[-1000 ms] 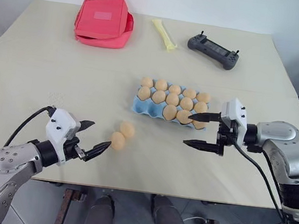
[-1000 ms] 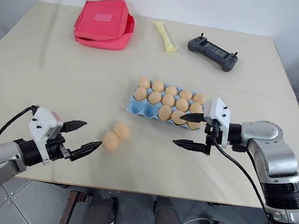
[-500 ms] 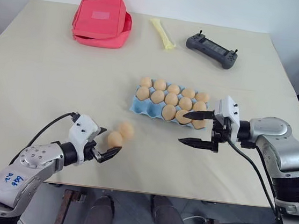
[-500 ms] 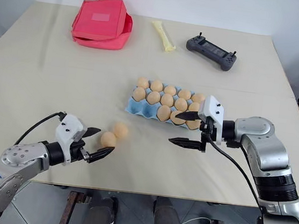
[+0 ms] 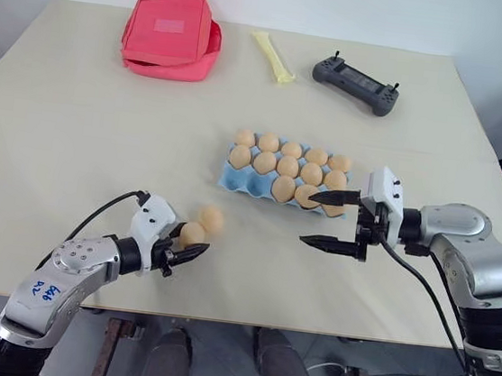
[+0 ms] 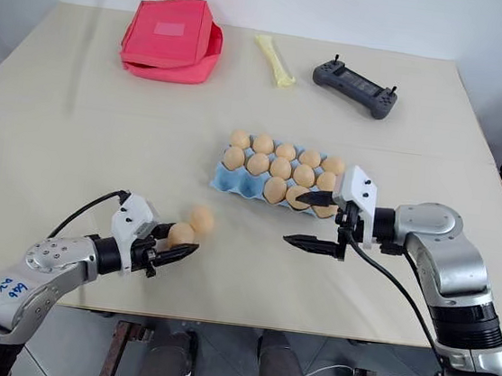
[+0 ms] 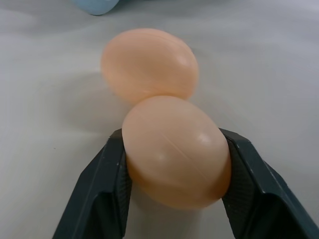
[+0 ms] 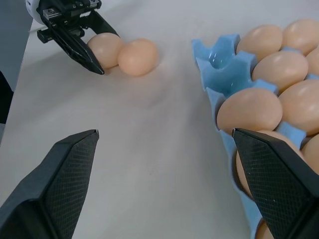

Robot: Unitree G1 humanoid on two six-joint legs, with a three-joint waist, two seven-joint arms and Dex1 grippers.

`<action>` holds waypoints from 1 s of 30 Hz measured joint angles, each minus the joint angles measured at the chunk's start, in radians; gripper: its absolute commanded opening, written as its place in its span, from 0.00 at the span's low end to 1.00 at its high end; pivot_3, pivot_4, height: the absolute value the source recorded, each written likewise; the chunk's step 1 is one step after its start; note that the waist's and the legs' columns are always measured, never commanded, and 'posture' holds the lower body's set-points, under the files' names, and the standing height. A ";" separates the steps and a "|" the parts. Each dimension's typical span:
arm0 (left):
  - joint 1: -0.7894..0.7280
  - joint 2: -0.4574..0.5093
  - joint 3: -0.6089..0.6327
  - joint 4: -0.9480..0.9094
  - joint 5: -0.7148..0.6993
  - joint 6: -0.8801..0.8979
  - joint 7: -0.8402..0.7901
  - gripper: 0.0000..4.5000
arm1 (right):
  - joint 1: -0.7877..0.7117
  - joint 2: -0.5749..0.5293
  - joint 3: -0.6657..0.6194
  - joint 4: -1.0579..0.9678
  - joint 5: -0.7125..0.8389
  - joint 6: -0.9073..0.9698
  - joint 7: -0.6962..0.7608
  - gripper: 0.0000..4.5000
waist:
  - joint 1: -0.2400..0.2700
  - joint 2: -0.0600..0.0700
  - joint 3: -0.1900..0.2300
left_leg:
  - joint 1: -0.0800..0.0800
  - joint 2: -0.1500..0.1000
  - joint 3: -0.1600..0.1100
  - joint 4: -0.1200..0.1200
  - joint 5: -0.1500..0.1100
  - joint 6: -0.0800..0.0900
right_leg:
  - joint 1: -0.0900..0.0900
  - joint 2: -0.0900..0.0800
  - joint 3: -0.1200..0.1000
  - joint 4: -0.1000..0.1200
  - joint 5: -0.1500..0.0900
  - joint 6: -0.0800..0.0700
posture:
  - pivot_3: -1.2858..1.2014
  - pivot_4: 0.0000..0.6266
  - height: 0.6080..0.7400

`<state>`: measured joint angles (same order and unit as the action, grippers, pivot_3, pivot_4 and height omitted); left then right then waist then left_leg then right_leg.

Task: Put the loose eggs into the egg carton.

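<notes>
Our left gripper (image 6: 169,250) is clamped on the near egg (image 7: 175,151), one finger on each side of it, low at the table (image 5: 76,132). The second egg (image 7: 148,64) touches it on the far side. The carton (image 5: 236,178) lies far and right of this grip, its bare cups at its left end. Our right gripper (image 5: 329,220) hangs wide apart with nothing in it, just near the carton's right end, well away from both eggs.

Bare table (image 5: 101,153) is lying open on the egg carton's (image 5: 234,178) left and near sides. Two loose eggs (image 5: 203,226) are sitting near its near-left corner, and the right gripper (image 5: 331,221) is hovering by its near-right corner, jaws apart.
</notes>
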<state>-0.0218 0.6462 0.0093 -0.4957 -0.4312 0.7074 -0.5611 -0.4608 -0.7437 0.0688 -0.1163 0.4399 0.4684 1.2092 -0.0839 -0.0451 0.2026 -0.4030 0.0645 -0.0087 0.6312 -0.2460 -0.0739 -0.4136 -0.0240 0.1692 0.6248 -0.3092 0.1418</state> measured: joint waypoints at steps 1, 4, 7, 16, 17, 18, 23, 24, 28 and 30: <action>0.000 0.001 0.002 0.000 0.000 0.000 -0.001 0.43 | 0.000 -0.001 0.000 0.000 0.000 0.000 -0.001 1.00 | 0.000 0.000 0.000 | 0.000 0.000 0.000 0.000 0.000 0.000 | 0.000 0.000 0.000 0.000 0.000 0.000 | 0.52 0.24 1.00; 0.000 0.014 0.037 0.000 -0.002 0.009 -0.002 0.43 | 0.001 -0.010 -0.001 0.000 0.000 0.000 -0.005 1.00 | 0.000 0.000 0.000 | 0.000 0.000 0.000 0.000 0.000 0.000 | 0.000 0.000 0.000 0.001 0.000 0.000 | 0.52 0.24 1.00; -0.023 0.062 0.114 0.000 -0.039 0.049 -0.025 0.43 | 0.008 -0.017 -0.013 -0.001 0.000 0.000 -0.013 1.00 | 0.000 0.000 0.000 | 0.000 0.000 0.000 0.000 0.000 0.000 | 0.000 0.000 0.000 0.001 -0.001 -0.002 | 0.52 0.24 1.00; -0.382 0.042 0.164 0.155 -0.135 0.048 -0.128 0.43 | 0.053 -0.011 -0.059 -0.041 0.017 -0.008 -0.048 1.00 | 0.008 0.000 0.000 | -0.001 0.000 -0.001 0.000 0.000 0.000 | 0.000 0.000 -0.001 0.001 0.004 0.008 | 0.52 0.24 1.00; -0.430 0.015 0.146 0.194 -0.134 0.022 -0.139 0.43 | 0.060 -0.004 -0.069 -0.049 0.028 -0.008 -0.055 1.00 | 0.008 0.000 0.000 | -0.001 0.000 -0.001 0.000 0.000 0.000 | 0.000 0.000 -0.001 0.000 0.004 0.008 | 0.52 0.24 1.00; -0.485 -0.019 0.119 0.247 -0.129 -0.008 -0.157 0.43 | 0.071 -0.003 -0.081 -0.062 0.038 -0.008 -0.062 1.00 | 0.010 0.000 0.000 | -0.001 -0.001 -0.001 0.000 0.000 0.000 | 0.000 0.000 -0.001 0.001 0.004 0.008 | 0.52 0.24 1.00; -0.640 -0.145 -0.006 0.501 -0.060 -0.160 -0.253 0.43 | 0.128 -0.001 -0.117 -0.123 0.052 -0.008 -0.094 1.00 | 0.016 0.000 0.000 | -0.001 -0.001 -0.001 0.000 0.000 0.000 | 0.000 0.001 -0.001 0.000 0.004 0.008 | 0.52 0.24 1.00; -0.655 -0.166 -0.027 0.546 -0.047 -0.184 -0.273 0.43 | 0.143 -0.002 -0.124 -0.132 0.052 -0.008 -0.102 1.00 | 0.015 0.000 0.000 | -0.001 -0.001 -0.001 0.000 0.000 0.000 | 0.000 0.001 -0.001 0.000 0.004 0.008 | 0.52 0.24 1.00; -0.733 -0.246 -0.104 0.736 0.013 -0.282 -0.352 0.43 | 0.214 -0.006 -0.161 -0.185 0.056 -0.003 -0.145 1.00 | 0.024 0.000 0.000 | -0.001 -0.001 -0.001 0.000 0.000 0.000 | -0.001 0.001 -0.001 0.001 0.004 0.008 | 0.52 0.24 1.00; -0.767 -0.275 -0.119 0.805 0.042 -0.328 -0.375 0.43 | 0.243 -0.012 -0.175 -0.217 0.060 0.002 -0.163 1.00 | 0.028 0.000 0.000 | -0.001 -0.001 -0.001 0.000 0.000 0.000 | 0.000 0.001 -0.001 0.001 0.004 0.008 | 0.52 0.24 1.00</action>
<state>-0.7890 0.3709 -0.1096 0.3092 -0.3889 0.3792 -0.9362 -0.2180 -0.7553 -0.1066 -0.3329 0.5003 0.4702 1.0463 -0.0562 -0.0448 0.2026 -0.4041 0.0639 -0.0096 0.6315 -0.2459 -0.0737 -0.4138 -0.0228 0.1686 0.6257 -0.3052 0.1501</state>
